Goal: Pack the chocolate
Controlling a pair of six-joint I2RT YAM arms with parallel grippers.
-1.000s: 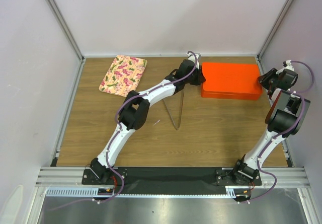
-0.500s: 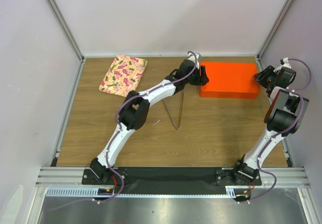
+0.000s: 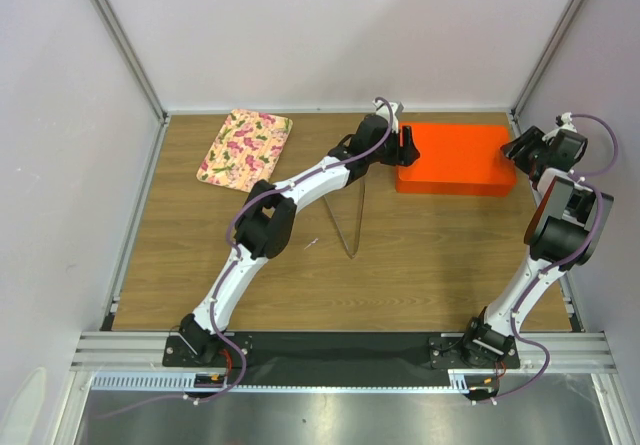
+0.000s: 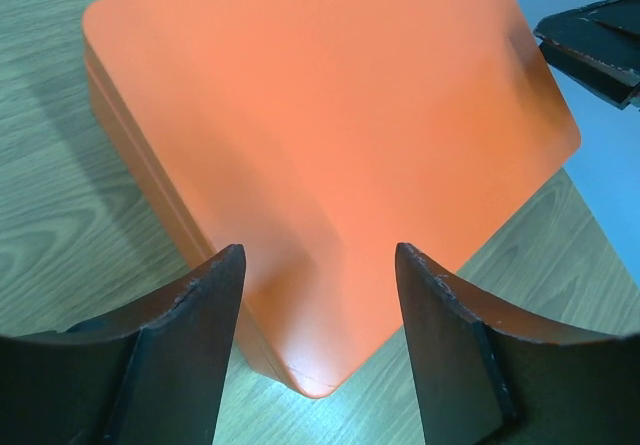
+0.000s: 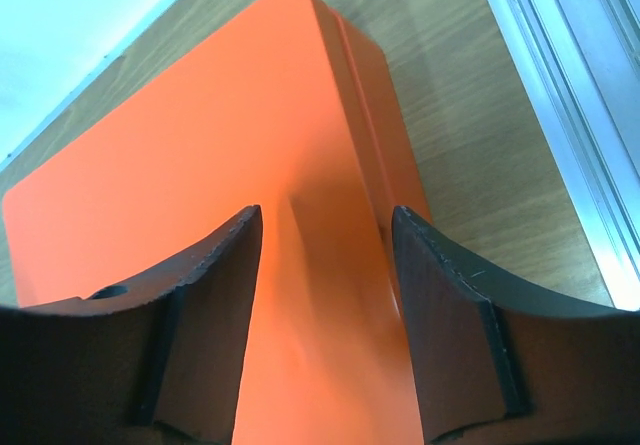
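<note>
No chocolate visible in any view; likely hidden under the closed lid of the orange box (image 3: 455, 160), lying flat at the far right of the table (image 3: 430, 255). Flanked at both short ends: left gripper (image 3: 408, 147) at the left end, fingers spread wide over a corner, grasping nothing; right gripper (image 3: 518, 150) at the right end, fingers likewise parted above the lid edge, empty. Probably posed so to steady or lift the lid from both sides. Contact with the box impossible to confirm. Further off, a floral tray (image 3: 245, 145) at far left and a thin bent metal rod (image 3: 350, 227) mid-table, both well apart from the box
</note>
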